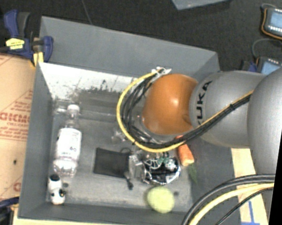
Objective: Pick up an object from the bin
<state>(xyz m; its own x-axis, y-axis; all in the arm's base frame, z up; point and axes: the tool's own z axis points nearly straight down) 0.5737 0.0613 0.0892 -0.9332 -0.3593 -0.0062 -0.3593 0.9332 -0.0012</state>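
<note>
1. Grey metal bin (92, 194), sloped walls; arm in from frame right.
2. End effector (133, 170) low at frame centre, betw. black flat square piece (108, 162) on its left & black/white/green jumbled item (163, 170) on its right, close to both. Released or clenched: can't tell.
3. Handling, est.: black flat square piece prob. light, thin, maybe soft; hard to pinch from above, best taken at its right edge. Jumbled item prob. light, irregular; best taken across a narrow part.
4. Count, 6 total: 1 clear bottle (67, 148) lying at left; 1 small white/black figure (56, 188) lower left; 1 yellow-green ball (160, 200) lower right of centre, prob. rolls; 1 orange carrot-like piece (185, 154) right of centre; plus the 2 above.
</note>
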